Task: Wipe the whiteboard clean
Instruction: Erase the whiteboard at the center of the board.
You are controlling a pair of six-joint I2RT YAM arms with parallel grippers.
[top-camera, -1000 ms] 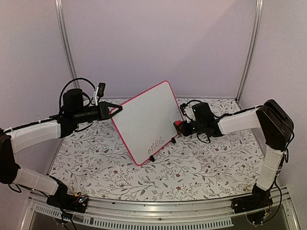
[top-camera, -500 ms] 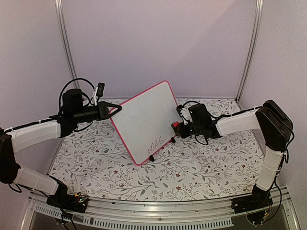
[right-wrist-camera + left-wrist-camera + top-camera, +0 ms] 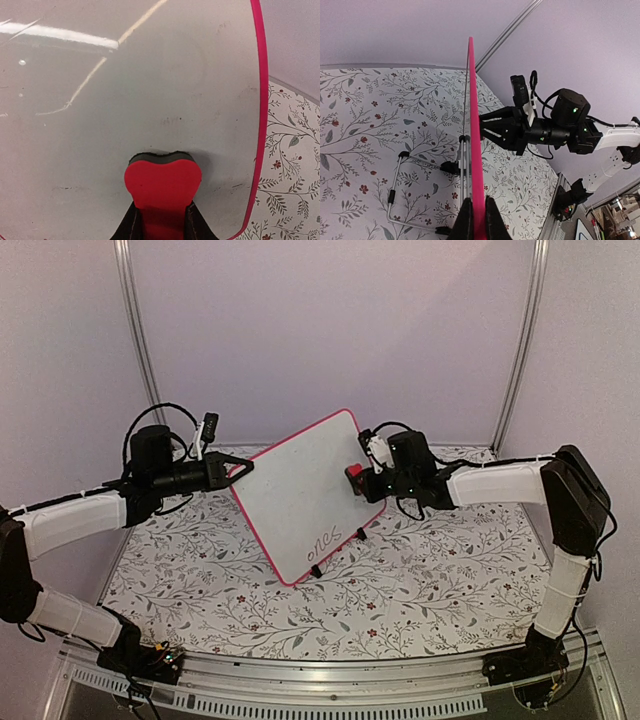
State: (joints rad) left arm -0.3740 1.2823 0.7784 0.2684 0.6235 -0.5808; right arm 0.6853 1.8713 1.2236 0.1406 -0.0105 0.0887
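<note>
The whiteboard (image 3: 305, 495) with a pink-red frame stands tilted, held up over the table; the dark word "ones" is near its lower corner. My left gripper (image 3: 243, 468) is shut on its left edge, and the left wrist view shows the frame (image 3: 476, 150) edge-on between my fingers. My right gripper (image 3: 358, 478) is shut on a red eraser (image 3: 353, 472) and presses its dark felt face against the board near its right edge. In the right wrist view the eraser (image 3: 162, 187) sits on the white surface (image 3: 125, 90), which is blank here.
The table carries a floral cloth (image 3: 430, 580). The board's wire stand and black feet (image 3: 451, 167) hang behind it. Lilac walls and metal posts (image 3: 520, 340) close the back and sides.
My right gripper has moved up and left with the eraser, from near the board's lower right corner farther up its face. The left gripper and the board have not moved.
</note>
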